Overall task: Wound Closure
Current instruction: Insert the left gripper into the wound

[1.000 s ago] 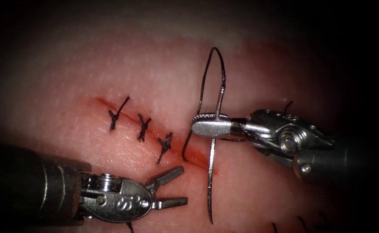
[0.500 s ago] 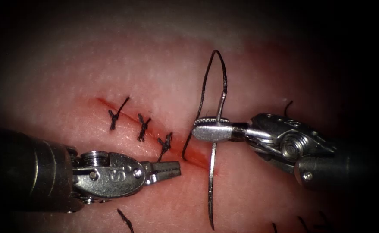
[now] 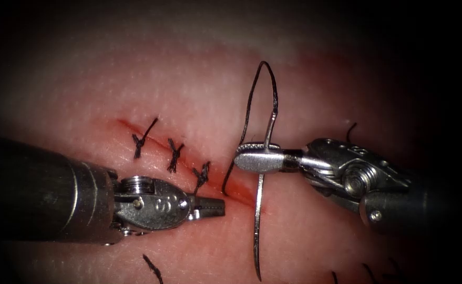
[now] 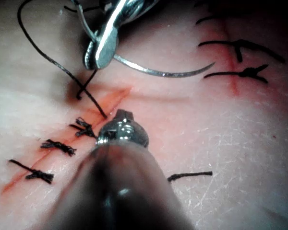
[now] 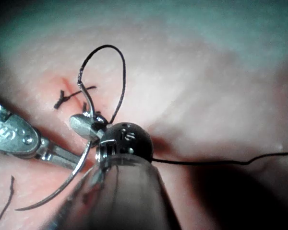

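Note:
The tissue point(image 3: 199, 100) carries a slanting cut point(image 3: 239, 193) closed by three dark knotted stitches point(image 3: 174, 155); its lower end is open and red. My right tool point(image 3: 257, 158) is shut on the curved needle point(image 3: 257, 231) about a third along from its thread end. The needle hangs above the tissue, not in it, with its tip low by the cut's right side. The thread point(image 3: 249, 100) loops up from the needle's tail and down into the tissue by the cut. My left tool point(image 3: 212, 206) is shut on nothing, just left of the cut's open end.
Short cut ends of thread lie on the tissue point(image 3: 152, 268) point(image 3: 350, 129). Another stitched cut point(image 4: 235, 57) shows in the left wrist view beyond the needle point(image 4: 163, 73). The left tool's jaws point(image 5: 57, 155) sit left of and below the right tool's jaws.
My left tool rose and moved right toward the cut's open end, and its jaws went from open to shut. The right tool with the needle shifted slightly, then held still.

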You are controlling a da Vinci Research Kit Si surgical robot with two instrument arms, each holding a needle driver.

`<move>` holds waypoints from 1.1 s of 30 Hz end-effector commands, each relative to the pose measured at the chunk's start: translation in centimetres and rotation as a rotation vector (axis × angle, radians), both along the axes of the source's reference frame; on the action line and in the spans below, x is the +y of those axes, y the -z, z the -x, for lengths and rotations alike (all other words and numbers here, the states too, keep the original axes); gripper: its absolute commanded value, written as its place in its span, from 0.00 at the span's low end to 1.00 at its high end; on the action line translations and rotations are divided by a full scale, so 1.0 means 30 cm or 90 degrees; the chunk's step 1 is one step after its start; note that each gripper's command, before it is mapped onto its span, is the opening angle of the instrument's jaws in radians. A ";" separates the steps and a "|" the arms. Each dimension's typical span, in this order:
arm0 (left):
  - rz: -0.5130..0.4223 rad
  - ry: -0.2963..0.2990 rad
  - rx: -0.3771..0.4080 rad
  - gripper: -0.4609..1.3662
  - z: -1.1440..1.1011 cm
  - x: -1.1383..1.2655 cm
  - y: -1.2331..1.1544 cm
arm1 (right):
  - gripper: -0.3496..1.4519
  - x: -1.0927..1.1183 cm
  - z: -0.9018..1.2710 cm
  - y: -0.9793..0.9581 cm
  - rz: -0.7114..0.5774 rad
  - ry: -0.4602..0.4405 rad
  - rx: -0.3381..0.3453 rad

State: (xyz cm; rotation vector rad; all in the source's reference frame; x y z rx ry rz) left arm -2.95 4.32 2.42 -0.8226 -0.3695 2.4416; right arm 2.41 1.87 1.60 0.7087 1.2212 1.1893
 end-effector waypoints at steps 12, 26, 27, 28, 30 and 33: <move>-0.017 -0.040 0.022 0.06 0.0003 0.0024 -0.0100 | 0.00 -0.0009 0.0003 0.0009 0.003 0.001 -0.001; -0.019 -0.077 0.044 0.06 0.0023 0.0082 -0.0237 | 0.00 -0.0023 0.0009 0.0020 0.004 0.003 0.000; -0.020 -0.081 0.047 0.06 0.0024 0.0077 -0.0246 | 0.00 -0.0026 0.0009 0.0022 0.004 0.003 0.000; -0.022 -0.086 0.051 0.06 0.0026 0.0069 -0.0256 | 0.00 -0.0028 0.0010 0.0023 0.004 0.003 0.000; -0.026 -0.096 0.062 0.06 0.0030 0.0050 -0.0274 | 0.00 -0.0030 0.0012 0.0024 0.004 0.003 0.000; -0.038 -0.112 0.065 0.06 0.0035 0.0025 -0.0292 | 0.00 -0.0028 0.0014 0.0022 0.004 0.003 0.000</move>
